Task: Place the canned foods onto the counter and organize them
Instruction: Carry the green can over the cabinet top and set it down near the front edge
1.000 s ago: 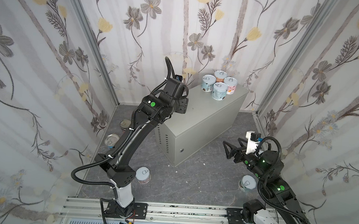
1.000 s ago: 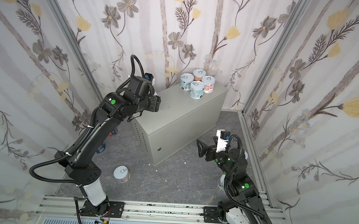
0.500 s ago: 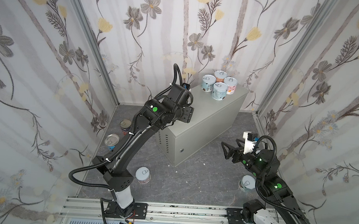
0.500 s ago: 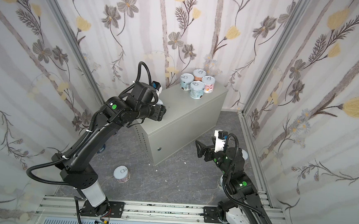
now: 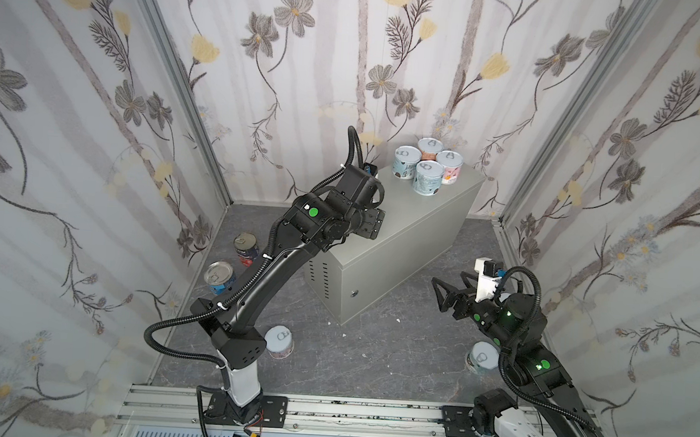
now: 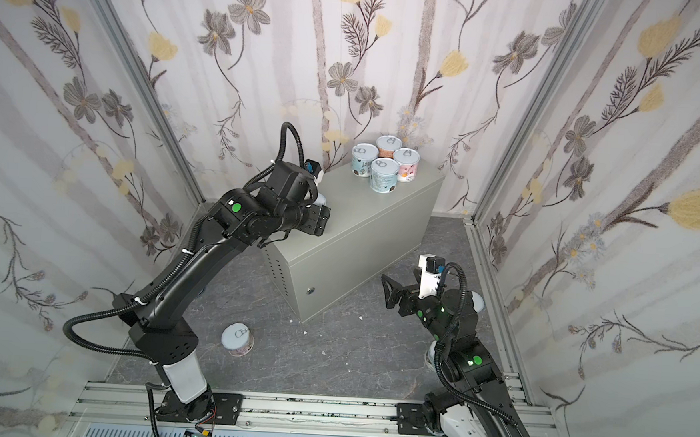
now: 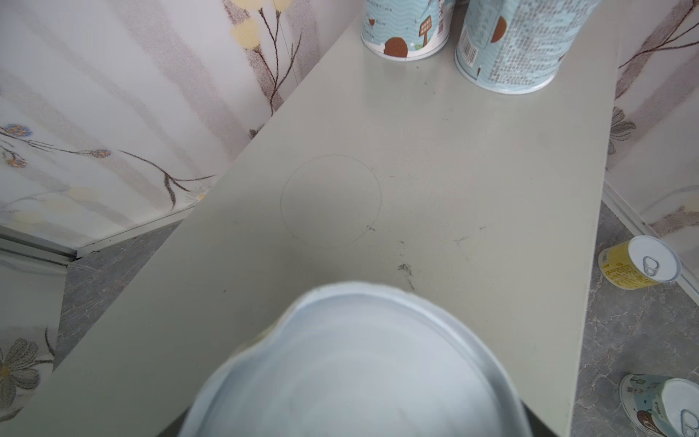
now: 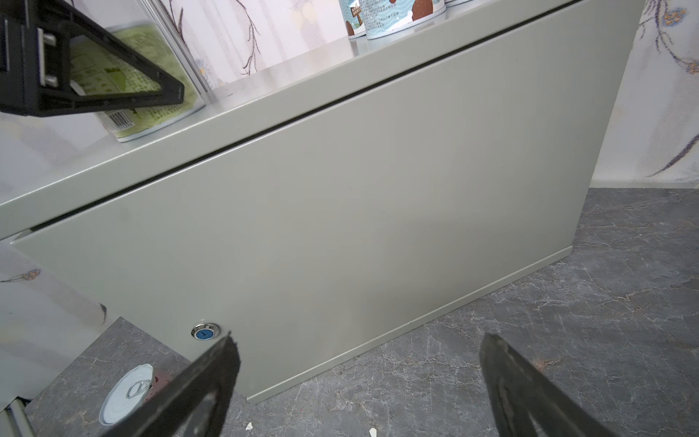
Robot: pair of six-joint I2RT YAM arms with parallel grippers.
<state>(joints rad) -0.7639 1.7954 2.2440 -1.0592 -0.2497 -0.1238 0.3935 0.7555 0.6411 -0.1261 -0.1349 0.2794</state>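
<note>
The counter point(image 5: 417, 219) is set at a slant in the middle of the floor. Four short cans point(image 5: 428, 171) are grouped tightly, upright, at the far right end of its top. The left gripper point(image 6: 318, 211) is held over the near left part of that top, about a green-labelled can point(image 8: 145, 113) that is stood on the surface. One black finger point(image 8: 113, 81) is seen across its label, but whether the jaws are pressed on the can or parted from it cannot be told. The right gripper point(image 8: 359, 340) is kept low at the right, facing the counter's long side, with its jaws spread wide and nothing held between them. On the floor at the left, a blue can point(image 5: 219, 278) and a navy-red can point(image 5: 246, 250) are stood near the wall. A lone short can point(image 5: 280, 342) is placed just beside the left arm's base, and a further short can point(image 5: 482, 358) beside the right arm. A yellow can point(image 7: 639, 263) is set by the right wall.
</note>
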